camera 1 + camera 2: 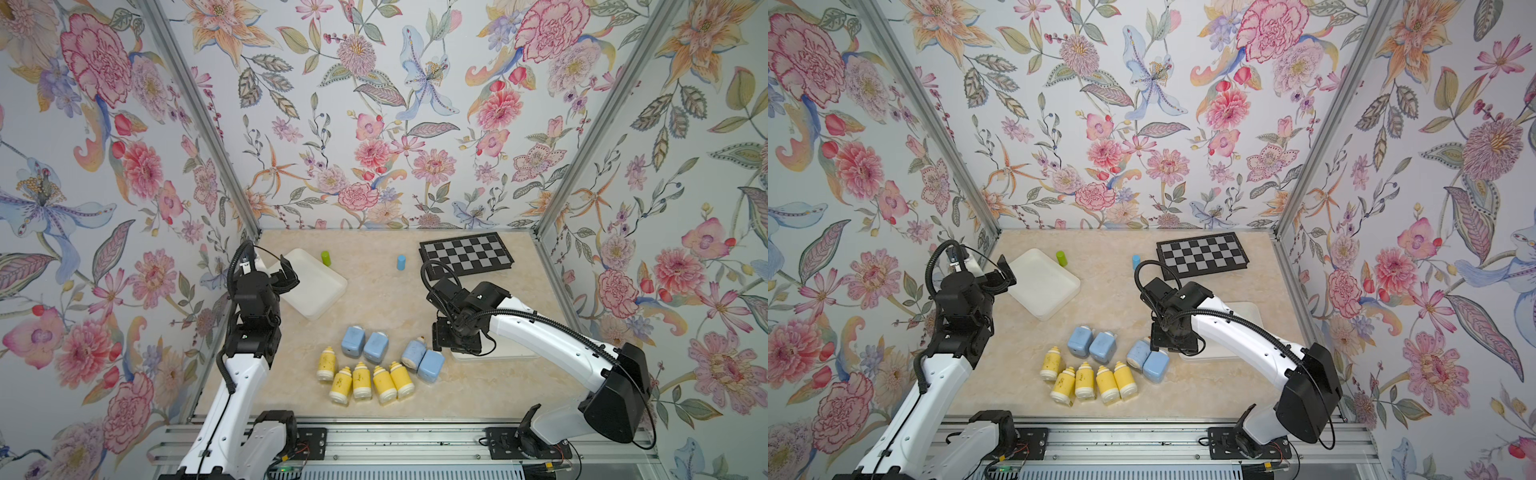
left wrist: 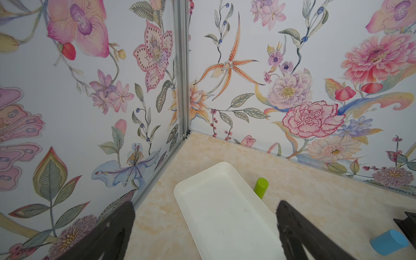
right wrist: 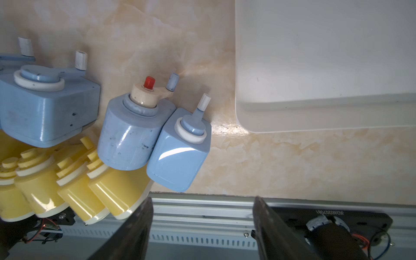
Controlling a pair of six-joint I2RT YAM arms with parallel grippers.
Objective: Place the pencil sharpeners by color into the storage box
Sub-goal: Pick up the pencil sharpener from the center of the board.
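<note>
Five yellow pencil sharpeners (image 1: 361, 380) lie in a row near the table's front, and the pale-blue ones lie just behind them as one pair (image 1: 365, 344) and another pair (image 1: 422, 360). In the right wrist view the blue pair (image 3: 155, 135) lies beside the yellow ones (image 3: 74, 186). My right gripper (image 3: 202, 199) hangs open and empty, just right of that blue pair. A white storage box (image 3: 315, 67) lies under the right arm, mostly hidden in both top views (image 1: 498, 355). My left gripper (image 2: 204, 203) is wide open over another white box (image 2: 225, 213) at the back left (image 1: 320, 291).
A green upright cylinder (image 1: 326, 258) stands by the back-left box and a blue one (image 1: 401, 262) at mid-back. A black chessboard (image 1: 465, 255) lies at the back right. Floral walls close three sides, and a metal rail (image 1: 374, 440) runs along the front.
</note>
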